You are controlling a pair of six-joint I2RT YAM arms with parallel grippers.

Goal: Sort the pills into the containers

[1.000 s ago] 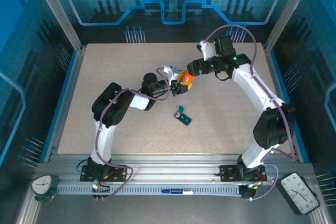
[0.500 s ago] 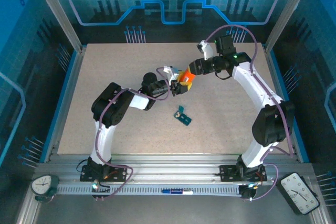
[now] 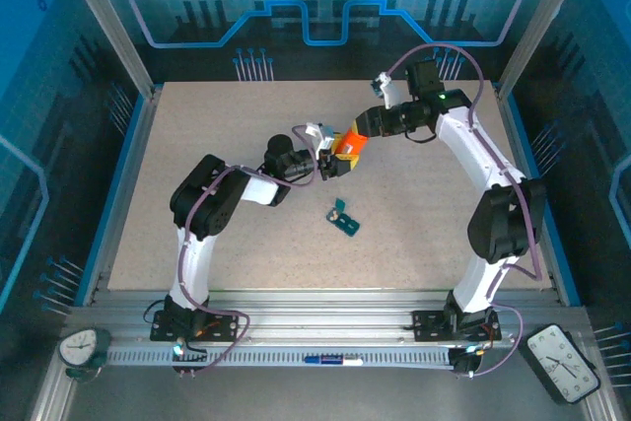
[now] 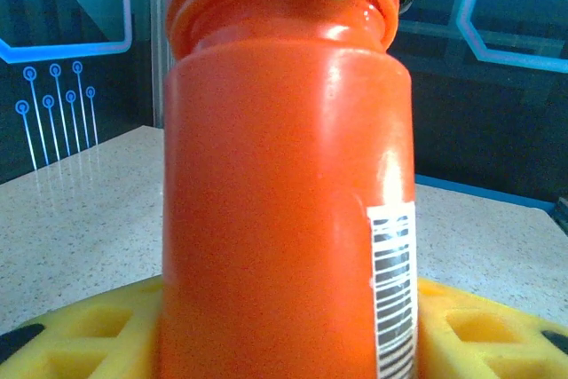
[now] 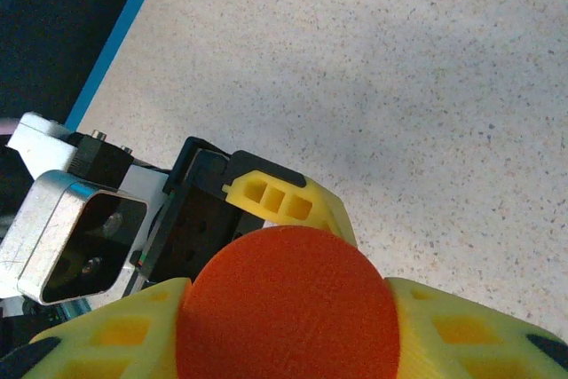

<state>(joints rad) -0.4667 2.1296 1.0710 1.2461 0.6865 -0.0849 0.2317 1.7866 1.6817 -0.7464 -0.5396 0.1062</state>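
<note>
Blue glowing walls stand around a pale speckled table (image 3: 197, 165). Since a second ago, the right arm has swung its big elbow a little up and in to the left. The orange bottle (image 3: 347, 144) has stayed where it was. The left arm has stayed still with it. The pill box (image 3: 344, 221) has not moved.

Both arms hold the orange bottle between them. The left tool (image 3: 330, 160) is clenched on the lower part of the bottle. In the left wrist view its yellow fingers (image 4: 80, 330) press against both sides, and a white label with black stripes shows on the bottle. The right tool (image 3: 355, 137) is clenched on the top of the bottle. In the right wrist view its yellow fingers (image 5: 115, 330) sit on each side of the round orange top.

The small dark-teal pill box lies flat on the table. It is near the two tools but apart from them, closer to the front edge and just a bit to the right of the left tool.
</note>
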